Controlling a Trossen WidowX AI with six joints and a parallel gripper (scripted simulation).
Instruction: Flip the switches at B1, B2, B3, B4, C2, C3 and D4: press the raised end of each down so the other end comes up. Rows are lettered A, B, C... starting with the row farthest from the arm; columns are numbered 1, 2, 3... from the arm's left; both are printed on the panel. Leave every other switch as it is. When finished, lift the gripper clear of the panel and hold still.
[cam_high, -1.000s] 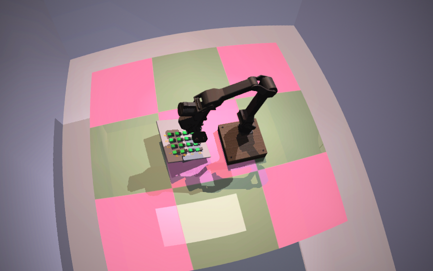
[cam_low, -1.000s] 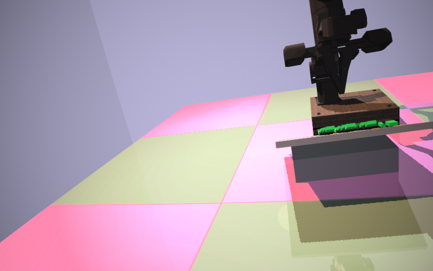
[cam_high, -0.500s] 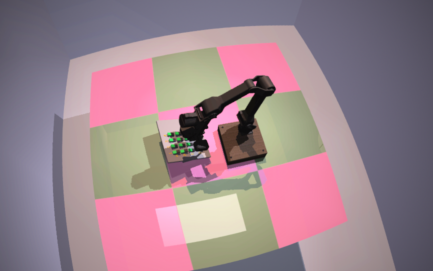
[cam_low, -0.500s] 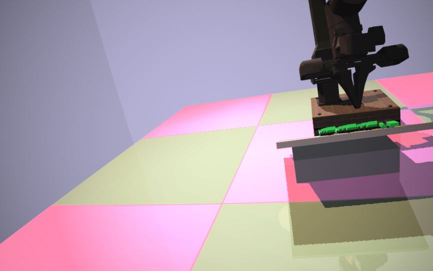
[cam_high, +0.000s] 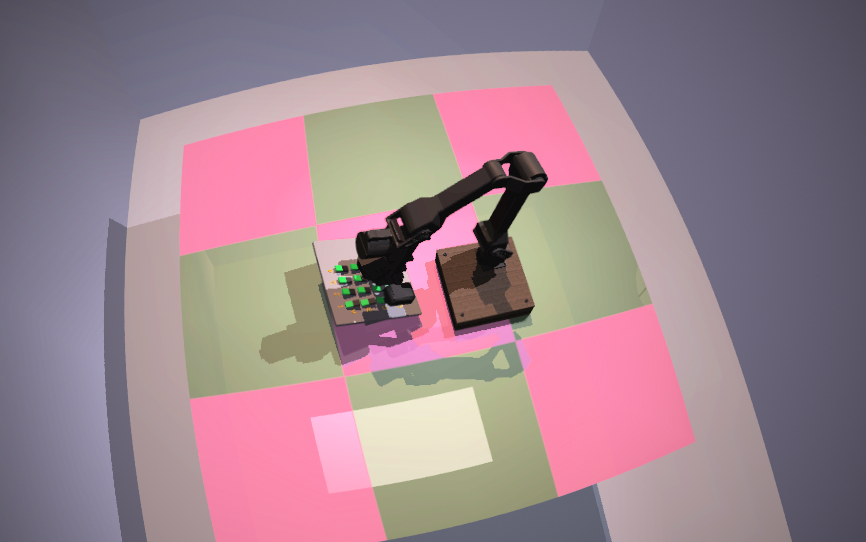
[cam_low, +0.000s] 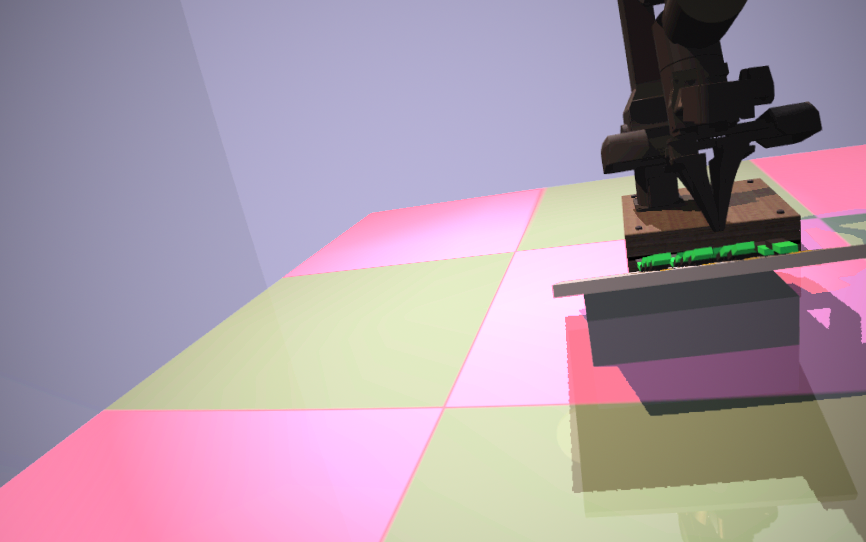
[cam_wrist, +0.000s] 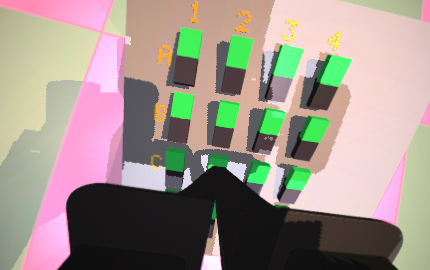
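Note:
The switch panel (cam_high: 324, 250) (cam_low: 574, 288) (cam_wrist: 385, 95) carries rockers with a green far half and a dark near half. In the wrist view B1 (cam_wrist: 181, 106), B2 (cam_wrist: 227, 113), B3 (cam_wrist: 271, 121), B4 (cam_wrist: 315, 130), C3 (cam_wrist: 258, 172) and C4 (cam_wrist: 298, 179) show. Which ends are raised is hard to tell. My gripper (cam_low: 718, 228) (cam_wrist: 217, 173) is shut and empty. Its tip stands a little above the panel in the exterior view and overlaps the near part of C2 (cam_wrist: 218, 160) in the wrist view. The fingers hide most of row D; D4 (cam_wrist: 281, 206) is a sliver.
Row A holds A1 (cam_wrist: 189, 43), A2 (cam_wrist: 240, 51), A3 (cam_wrist: 288, 61) and A4 (cam_wrist: 334, 70), close beyond row B. The panel sits on a dark block (cam_low: 689, 325). The arm's wooden base (cam_high: 485, 300) (cam_low: 708, 220) stands on the panel's near side.

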